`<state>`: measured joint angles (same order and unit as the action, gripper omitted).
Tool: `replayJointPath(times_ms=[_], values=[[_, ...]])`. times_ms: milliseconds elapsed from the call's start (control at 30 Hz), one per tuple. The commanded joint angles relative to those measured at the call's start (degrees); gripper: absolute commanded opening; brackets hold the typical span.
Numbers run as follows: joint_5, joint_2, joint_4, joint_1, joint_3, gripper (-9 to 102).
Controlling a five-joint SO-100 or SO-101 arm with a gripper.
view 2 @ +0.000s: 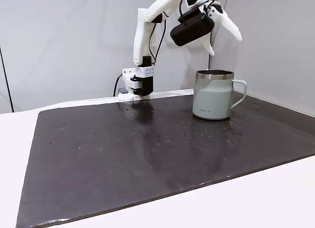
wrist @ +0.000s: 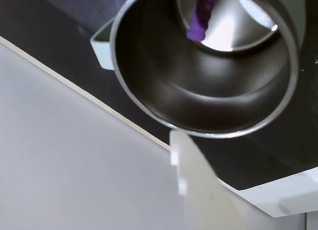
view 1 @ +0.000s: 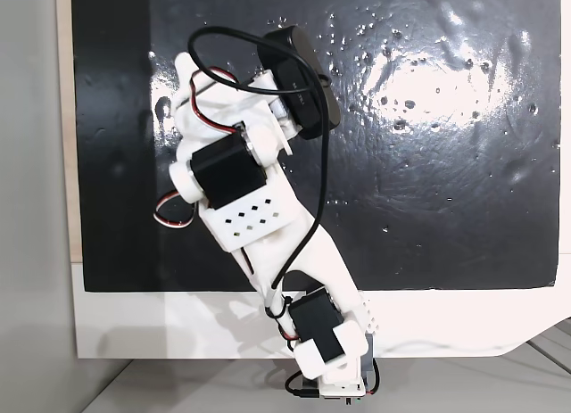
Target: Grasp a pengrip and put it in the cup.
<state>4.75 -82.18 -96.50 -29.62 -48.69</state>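
Observation:
In the wrist view the cup (wrist: 164, 91) lies right below me, its round steel rim and dark inside seen from above. The purple pengrip (wrist: 202, 15) shows inside the cup, over its shiny bottom. It is apart from my one visible white finger (wrist: 198, 190). In the fixed side view my gripper (view 2: 226, 46) hangs open above the pale cup (view 2: 212, 97), with nothing between its fingers. The cup stands upright on the black mat with its handle (view 2: 239, 92) to the right.
The black mat (view 2: 123, 154) covers the white table. The arm's base (view 2: 138, 82) stands at the mat's back edge, left of the cup in the side view. The arm (view 1: 250, 208) reaches over the mat's left part in the top-down fixed view. A grey wall stands behind.

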Motion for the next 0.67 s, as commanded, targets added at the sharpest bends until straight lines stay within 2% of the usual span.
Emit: replayJointPath(times_ms=[0, 633], values=[[0.7, -1.8, -0.5, -0.4, 1.2, 40], [1.0, -2.4, -0.5, -0.4, -0.3, 40]])
